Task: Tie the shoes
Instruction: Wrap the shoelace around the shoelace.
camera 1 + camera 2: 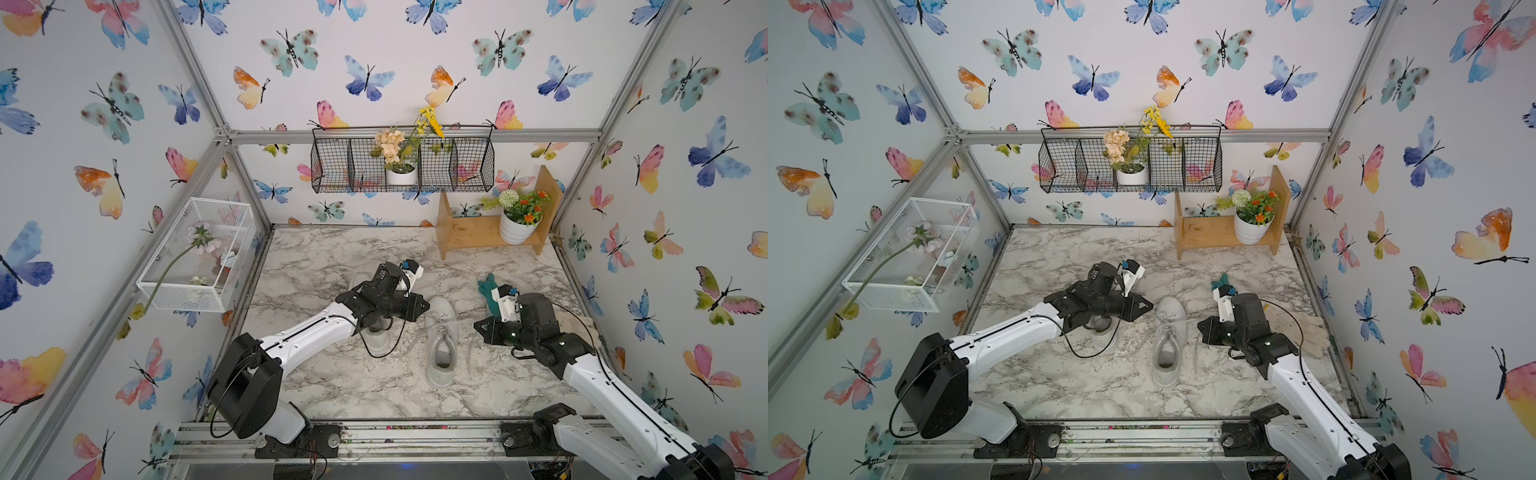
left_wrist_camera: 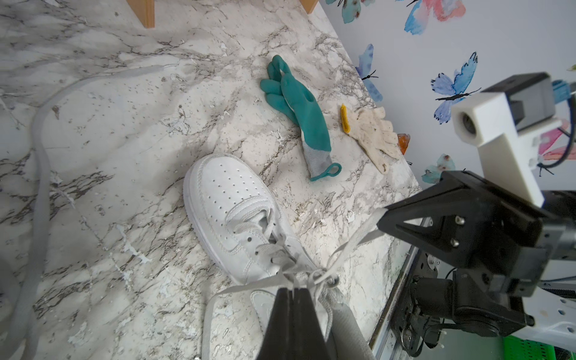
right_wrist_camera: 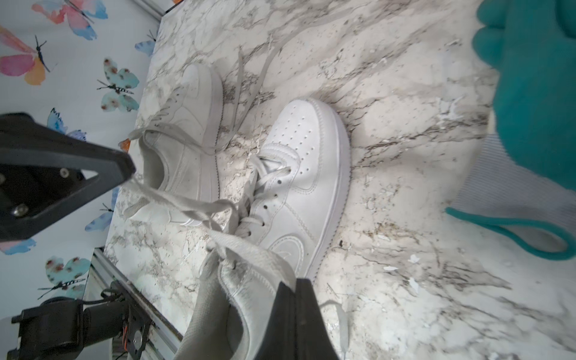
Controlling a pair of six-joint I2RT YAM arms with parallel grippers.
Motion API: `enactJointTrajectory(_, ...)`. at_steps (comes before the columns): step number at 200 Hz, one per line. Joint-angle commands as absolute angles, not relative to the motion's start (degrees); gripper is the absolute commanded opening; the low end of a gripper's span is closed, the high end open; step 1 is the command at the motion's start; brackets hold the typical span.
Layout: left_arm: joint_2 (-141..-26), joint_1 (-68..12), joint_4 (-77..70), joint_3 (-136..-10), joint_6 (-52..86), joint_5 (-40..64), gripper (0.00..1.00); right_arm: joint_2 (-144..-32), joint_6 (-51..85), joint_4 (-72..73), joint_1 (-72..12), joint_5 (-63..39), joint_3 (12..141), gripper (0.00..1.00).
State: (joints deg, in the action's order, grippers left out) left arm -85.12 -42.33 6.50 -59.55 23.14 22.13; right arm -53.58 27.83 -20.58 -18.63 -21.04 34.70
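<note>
a white shoe (image 1: 441,340) lies mid desk (image 1: 332,257). left claw (image 2: 294,290) and right claw (image 3: 294,282) each pinch one of its laces (image 2: 352,240). in both top views the second shoe (image 1: 378,338) sits largely hidden under the left arm (image 1: 307,332).

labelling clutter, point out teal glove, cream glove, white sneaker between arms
teal rubber glove (image 2: 307,124): left wrist view, palm
cream knit glove (image 2: 371,127): left wrist view, palm
white laced sneaker (image 2: 218,187): left wrist view, perforated toe

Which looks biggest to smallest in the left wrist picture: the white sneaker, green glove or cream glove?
1. white sneaker (also nearest the camera)
2. teal-green glove
3. cream glove
</note>
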Motion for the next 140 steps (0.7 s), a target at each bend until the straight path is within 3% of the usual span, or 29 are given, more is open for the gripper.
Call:
enactJointTrajectory(1,-82.93,-42.10,6.00,-59.37,21.89,20.11,0.00,-54.38,26.38,-23.00,-14.70,-20.58,36.71,0.02)
enactJointTrajectory(27,-82.47,-42.10,5.81,-59.27,21.03,20.65,0.00,-55.04,25.38,-22.62,-11.30,-22.07,38.00,0.02)
enactJointTrajectory(140,-81.32,-51.59,6.47,-59.88,14.61,22.04,0.00,-61.21,20.44,-26.68,-11.25,-32.55,43.81,0.02)
